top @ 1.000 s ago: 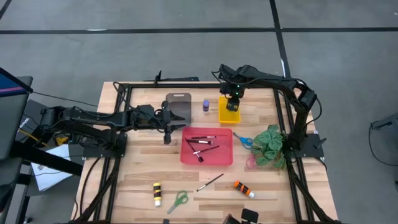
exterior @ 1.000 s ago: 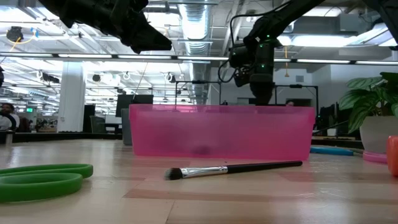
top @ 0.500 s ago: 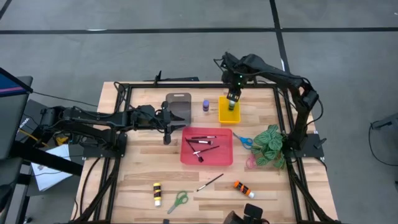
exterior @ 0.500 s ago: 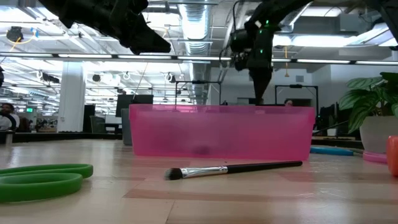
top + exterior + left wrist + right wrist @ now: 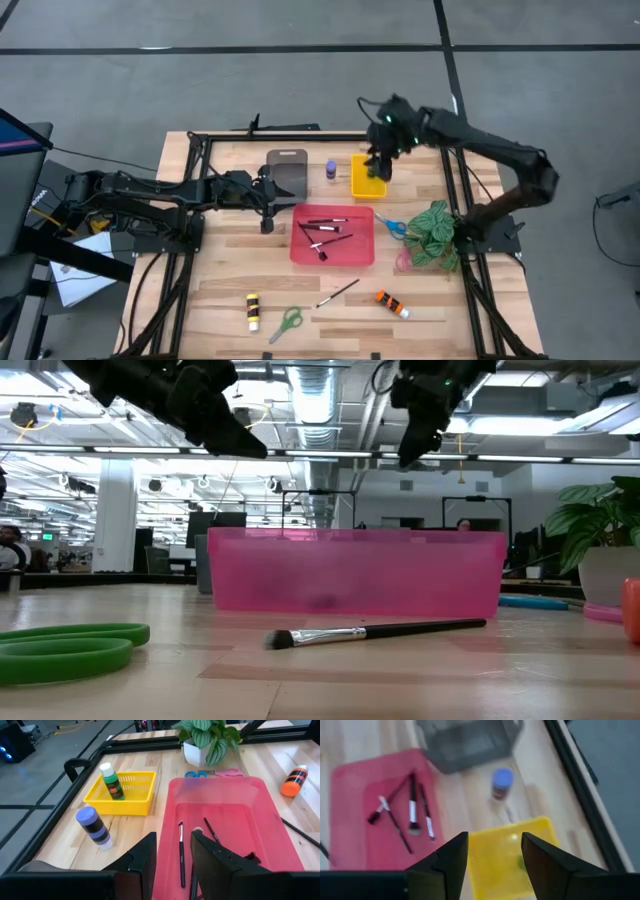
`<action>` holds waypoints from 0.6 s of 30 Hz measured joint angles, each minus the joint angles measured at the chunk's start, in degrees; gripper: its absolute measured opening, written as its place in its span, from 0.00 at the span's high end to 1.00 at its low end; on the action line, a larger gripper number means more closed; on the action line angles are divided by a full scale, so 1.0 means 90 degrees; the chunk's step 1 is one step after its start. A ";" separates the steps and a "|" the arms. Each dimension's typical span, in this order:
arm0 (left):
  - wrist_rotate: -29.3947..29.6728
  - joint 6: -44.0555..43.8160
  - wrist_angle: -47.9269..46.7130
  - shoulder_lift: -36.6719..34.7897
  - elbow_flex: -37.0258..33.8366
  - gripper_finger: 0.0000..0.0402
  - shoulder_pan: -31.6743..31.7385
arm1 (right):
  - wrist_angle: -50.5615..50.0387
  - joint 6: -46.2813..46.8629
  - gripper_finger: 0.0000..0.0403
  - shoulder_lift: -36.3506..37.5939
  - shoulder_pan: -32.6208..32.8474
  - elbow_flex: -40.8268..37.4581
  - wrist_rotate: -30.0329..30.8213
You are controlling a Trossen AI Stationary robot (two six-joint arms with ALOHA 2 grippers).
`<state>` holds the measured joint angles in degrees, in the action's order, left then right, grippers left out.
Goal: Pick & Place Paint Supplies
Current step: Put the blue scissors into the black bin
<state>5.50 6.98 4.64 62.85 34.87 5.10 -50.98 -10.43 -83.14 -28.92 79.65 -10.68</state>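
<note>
My right gripper hangs open above the yellow tray; in the low view it is high up. A green paint bottle stands leaning in that tray's corner. My left gripper is open and hovers over the left edge of the red tray, where several dark-handled brushes lie. A purple bottle stands on the table between the grey tray and the yellow one. Near the table's front lie a yellow tube, green scissors, a brush and an orange tube.
A potted plant stands at the table's right side, with blue scissors and pink scissors next to it. A black frame runs around the table. Bare wood lies between the red tray and the front items.
My right gripper has risen from down inside the yellow tray to well above it, and its arm has swung out toward the table's right. The green bottle has stayed in the tray.
</note>
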 joint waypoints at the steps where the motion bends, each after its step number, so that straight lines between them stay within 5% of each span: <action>1: 0.0000 0.0000 0.0004 0.0000 0.0000 0.72 0.0000 | 0.0367 0.0100 0.56 0.0215 0.0119 -0.0356 -0.0001; 9: 0.0000 0.0000 0.0015 0.0000 0.0000 0.72 0.0000 | 0.3604 0.0984 0.59 0.1694 0.0838 -0.3088 0.0000; 18: 0.0006 0.0275 0.0526 0.0000 0.0000 0.72 0.0000 | 0.4240 0.1236 0.59 0.2671 0.0927 -0.4139 0.0019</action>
<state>5.55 9.46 9.38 62.85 34.87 5.10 -12.82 0.69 -59.10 -20.58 42.39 -10.50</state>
